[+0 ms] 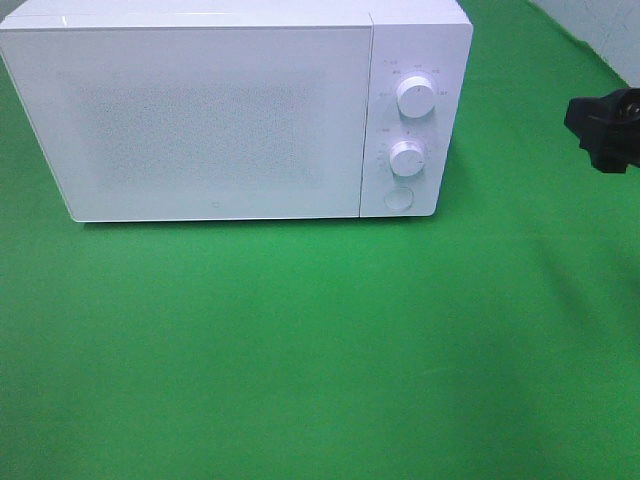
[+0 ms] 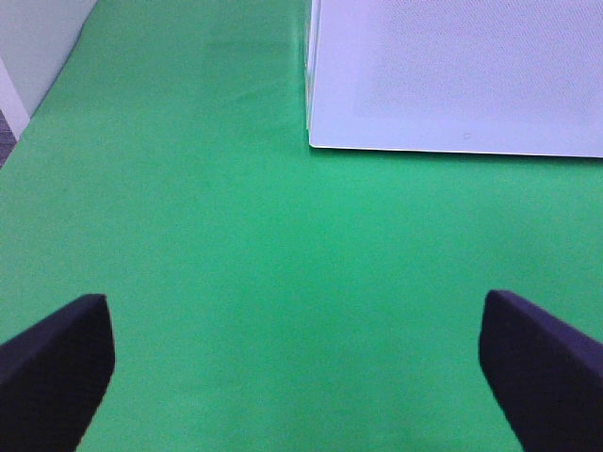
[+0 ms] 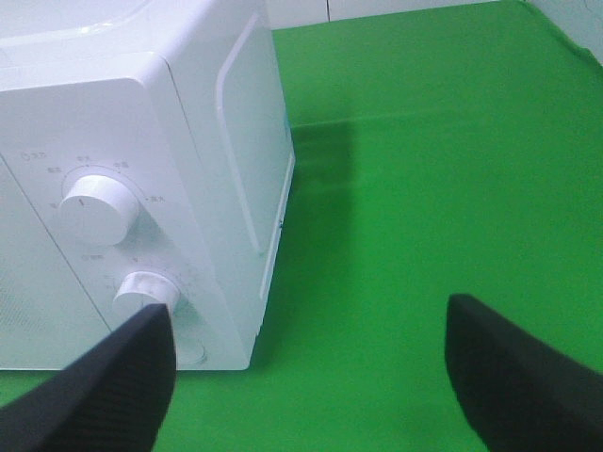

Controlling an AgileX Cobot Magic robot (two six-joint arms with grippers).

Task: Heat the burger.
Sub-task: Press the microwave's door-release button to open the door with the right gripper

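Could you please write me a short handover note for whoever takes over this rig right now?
Left hand: open, empty, over the green cloth, facing the front left corner of the microwave.
Right hand: open, empty, off to the microwave's right, touching nothing.
Microwave door: shut.
Burger: in no view; whether it is inside cannot be told.
Done: unclear.
Left: probably locate the burger, confirm it is inside, then set the knobs.

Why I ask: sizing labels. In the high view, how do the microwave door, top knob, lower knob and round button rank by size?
1. microwave door
2. top knob
3. lower knob, slightly smaller
4. round button, nearly alike: unsure
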